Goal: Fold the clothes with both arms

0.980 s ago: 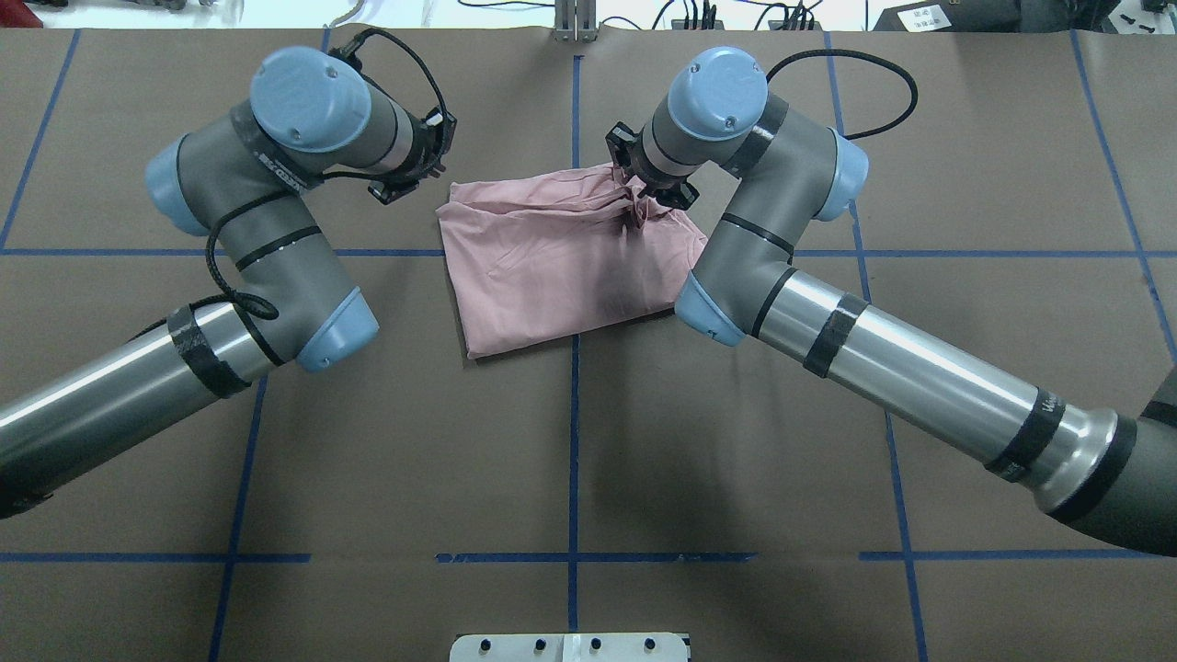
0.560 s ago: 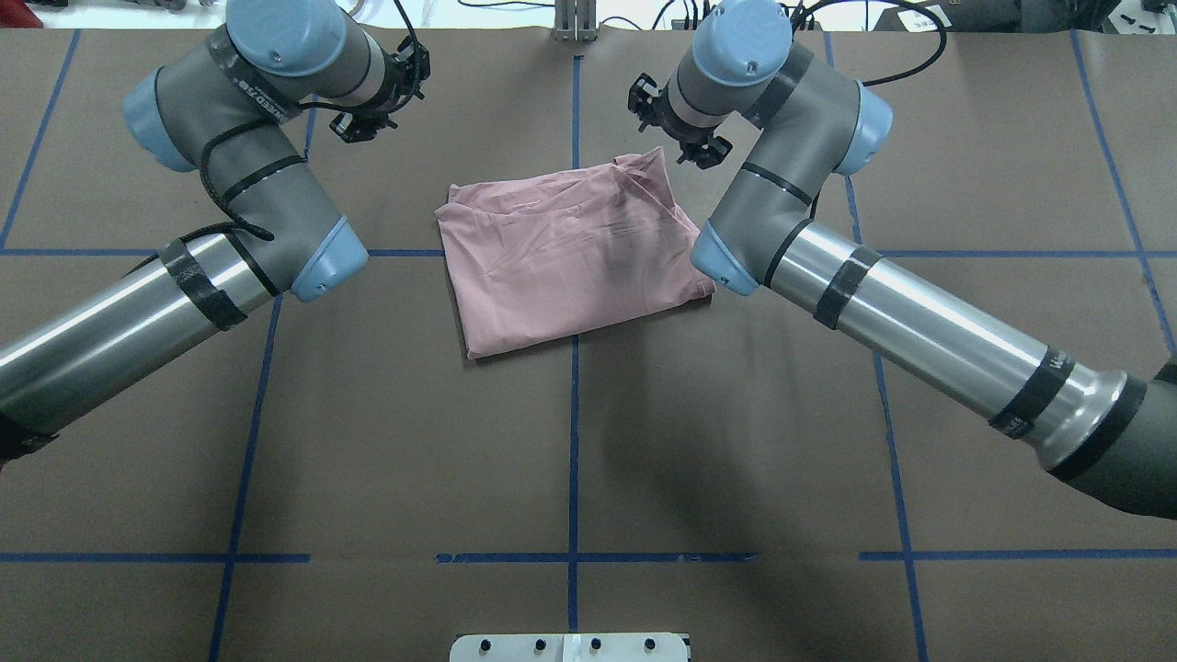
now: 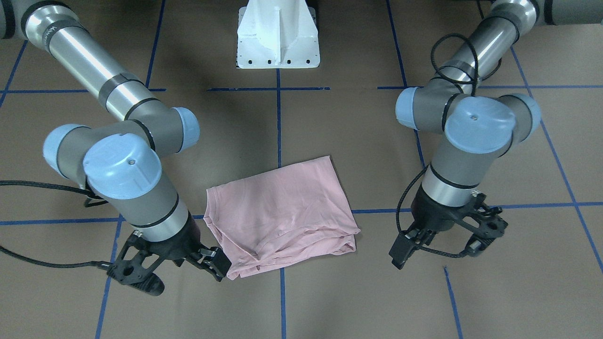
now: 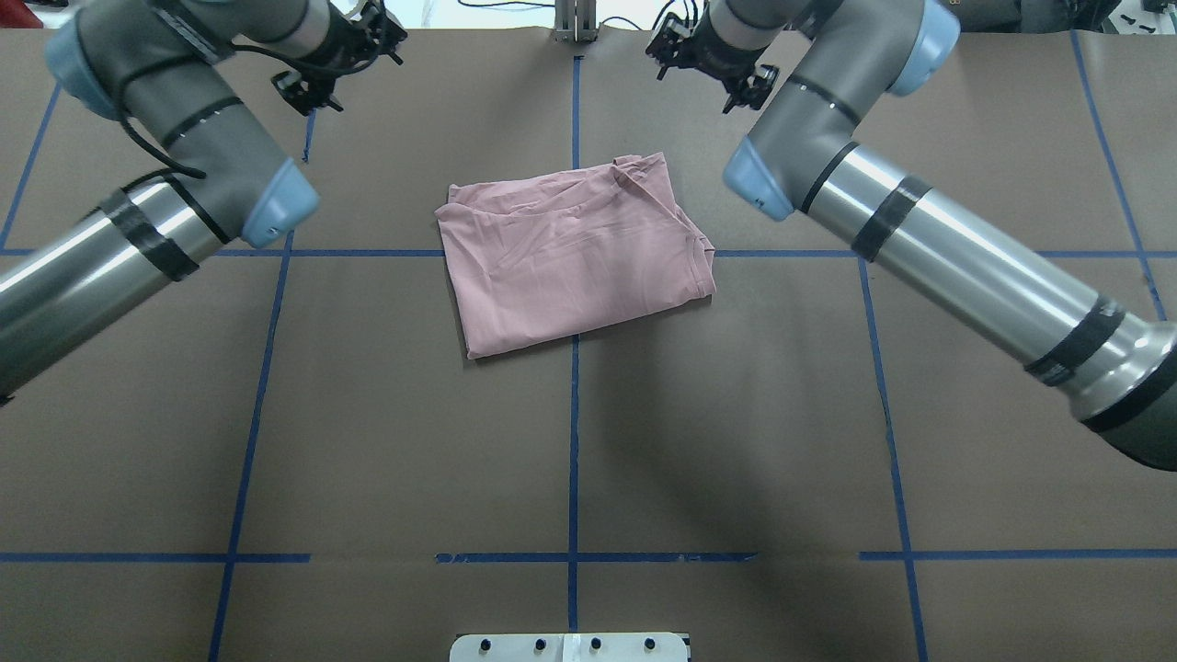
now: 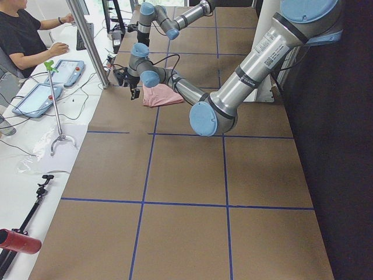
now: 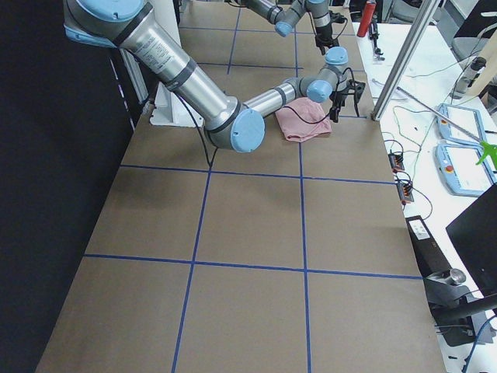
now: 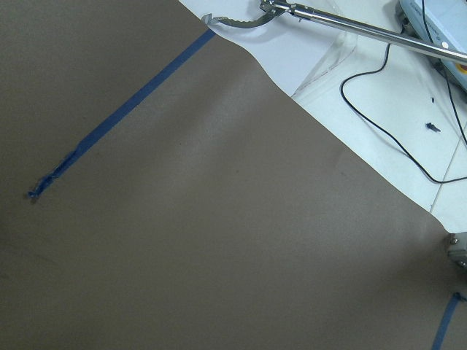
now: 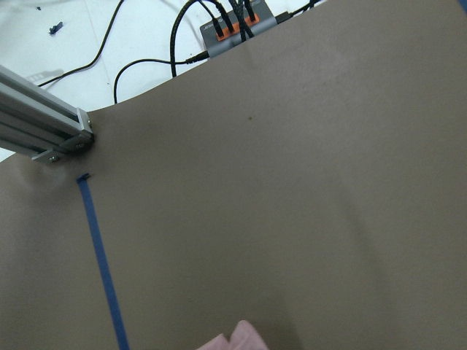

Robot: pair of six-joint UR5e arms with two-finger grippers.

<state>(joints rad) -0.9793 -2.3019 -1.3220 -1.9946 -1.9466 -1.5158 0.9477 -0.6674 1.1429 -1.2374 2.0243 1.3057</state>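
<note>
The clothes, one pale pink T-shirt (image 4: pixel 570 253), lie folded into a rough rectangle at the table's centre, plain side up, with the collar edge on the robot's right. The shirt also shows in the front view (image 3: pixel 282 216). My left gripper (image 3: pixel 443 247) hovers open and empty beyond the shirt's left side, over bare table (image 4: pixel 336 60). My right gripper (image 3: pixel 179 273) hangs open and empty just past the shirt's far right corner (image 4: pixel 703 69). Only a pink tip of the shirt (image 8: pixel 241 339) shows in the right wrist view. Neither gripper touches the cloth.
Blue tape lines (image 4: pixel 573 414) grid the brown table cover. The white pedestal base (image 3: pixel 278 37) stands at the near edge. An aluminium post (image 8: pixel 44 131), a cable hub (image 8: pixel 237 22) and cables lie past the far edge. A person (image 5: pixel 23 35) sits at the side bench.
The right gripper let go of the shirt's far right corner, and the bunched cloth dropped flat. Both arms rose and drew back toward the table's far edge.
</note>
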